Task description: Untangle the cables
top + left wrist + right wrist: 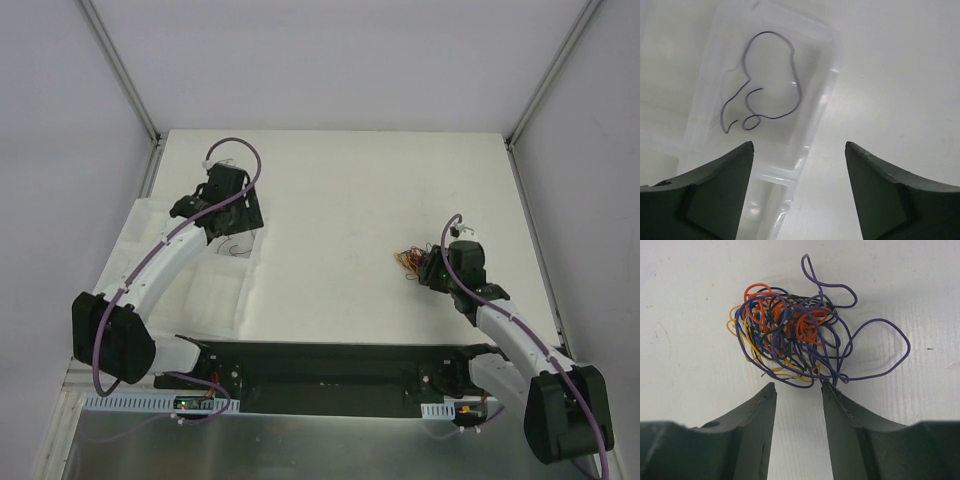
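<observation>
Arms: two, white, mounted at the 6 o'clock edge of the table [350, 200].

Grippers: two, with two dark fingers each.
- Left gripper [799, 146]: the fingers are spread wide and nothing is held between them. In the top view it [228, 215] is seen over the 12 o'clock end of the tray.
- Right gripper [799, 385]: the fingers are set partly apart and only bare table is seen in the gap. In the top view it [432, 270] is found toward 3 o'clock on the table.

Cables: two lots are counted.
- Knot [790, 335]: one, a tight ball of thin orange, purple, yellow, black and blue strands. The number of strands cannot be told. It lies on the table at 12 o'clock from the right fingertips, just beyond them. Two purple loops are thrown out, one toward 12 o'clock and one toward 3 o'clock. A purple strand at the knot's 6 o'clock edge is seen right at the tip of one finger [826, 390]; whether they touch cannot be told. In the top view the knot [412, 262] sits at 9 o'clock from the right gripper.
- Purple cable [792, 65]: one, loose and curled, lying alone in a tray compartment, at 11 o'clock from the left fingertips and well apart from them.

Tray [832, 75]: one, clear plastic, at the 9 o'clock side of the table, with at least two compartments visible.
</observation>
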Available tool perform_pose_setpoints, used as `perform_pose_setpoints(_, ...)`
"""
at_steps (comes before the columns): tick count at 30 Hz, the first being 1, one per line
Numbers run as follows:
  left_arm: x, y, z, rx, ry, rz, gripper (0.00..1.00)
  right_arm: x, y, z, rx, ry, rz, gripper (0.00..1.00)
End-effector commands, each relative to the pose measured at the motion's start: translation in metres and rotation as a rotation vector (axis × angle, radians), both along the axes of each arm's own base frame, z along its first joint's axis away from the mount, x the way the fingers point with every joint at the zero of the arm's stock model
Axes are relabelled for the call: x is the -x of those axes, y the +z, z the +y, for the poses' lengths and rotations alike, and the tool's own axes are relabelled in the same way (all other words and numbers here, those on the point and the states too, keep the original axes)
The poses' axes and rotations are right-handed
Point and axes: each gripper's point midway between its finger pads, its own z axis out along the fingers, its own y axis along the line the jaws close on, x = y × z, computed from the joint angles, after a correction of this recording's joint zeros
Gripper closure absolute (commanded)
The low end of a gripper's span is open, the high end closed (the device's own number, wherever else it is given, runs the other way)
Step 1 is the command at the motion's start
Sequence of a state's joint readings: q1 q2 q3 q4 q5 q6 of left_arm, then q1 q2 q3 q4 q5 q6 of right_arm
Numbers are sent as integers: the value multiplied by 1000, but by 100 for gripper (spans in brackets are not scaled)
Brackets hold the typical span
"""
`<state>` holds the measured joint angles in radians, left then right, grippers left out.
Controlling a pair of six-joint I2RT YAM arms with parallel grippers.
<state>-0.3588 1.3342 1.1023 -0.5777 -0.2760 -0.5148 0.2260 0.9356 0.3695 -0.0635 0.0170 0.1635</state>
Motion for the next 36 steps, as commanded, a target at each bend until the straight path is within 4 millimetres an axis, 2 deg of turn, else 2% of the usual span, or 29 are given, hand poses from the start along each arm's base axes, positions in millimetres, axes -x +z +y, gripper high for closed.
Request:
perform_pose_setpoints(1, -6, 60, -78, 271, -410, -103, 26, -14, 13, 2, 3, 12, -34, 55)
perform_pose_setpoints(3, 2, 77, -127, 461, -616, -65, 25, -14, 12, 10, -12, 52, -14, 52)
perform_pose_setpoints(4, 1, 93, -147, 509, -690, -77, 26, -14, 12, 15, -22, 81, -4, 52)
perform_pose_setpoints(6, 4, 99, -180, 542, -819, -64, 26, -15, 11, 26, -44, 145, 17, 51)
perform_pose_setpoints(8, 8, 92, -208, 560, -901, -23, 27, -14, 12, 41, -38, 218, 24, 52)
perform_pose_setpoints(10, 16, 79, -224, 619, -944, 55, 31, -11, 15, 59, -19, 301, 14, 57)
perform_pose_setpoints(12, 24, 58, -229, 653, -961, 134, 37, -6, 20, 81, -25, 379, 7, 64)
perform_pose_setpoints(15, 39, 34, -221, 647, -954, 199, 40, 9, 31, 124, -151, 518, -4, 75)
perform_pose_setpoints(18, 44, 28, -221, 607, -954, 197, 38, 36, 41, 166, -297, 674, -15, 76)
perform_pose_setpoints(20, 44, 30, -225, 621, -956, 205, 35, 55, 49, 186, -390, 766, 4, 75)
perform_pose_setpoints(21, 44, 28, -226, 623, -953, 212, 32, 61, 53, 189, -417, 780, 14, 72)
perform_pose_setpoints(22, 44, 25, -226, 621, -955, 220, 30, 62, 56, 187, -420, 758, 8, 69)
perform_pose_setpoints(24, 46, 17, -226, 624, -940, 248, 30, 49, 58, 162, -343, 587, -36, 55)
perform_pose_setpoints(27, 52, 18, -233, 642, -959, 266, 31, 25, 62, 98, -209, 269, -107, 30)
perform_pose_setpoints(28, 53, 19, -234, 641, -966, 264, 31, 16, 64, 73, -161, 166, -126, 25)
perform_pose_setpoints(29, 54, 19, -235, 640, -969, 263, 31, 10, 65, 51, -123, 83, -126, 23)
perform_pose_setpoints(32, 57, 18, -236, 640, -969, 270, 31, -3, 64, 5, -70, -79, -66, 23)
perform_pose_setpoints(34, 59, 23, -238, 645, -980, 264, 31, -11, 59, 0, -96, -62, -18, 23)
perform_pose_setpoints(36, 62, 26, -239, 639, -990, 252, 30, -24, 54, 5, -114, -20, -1, 24)
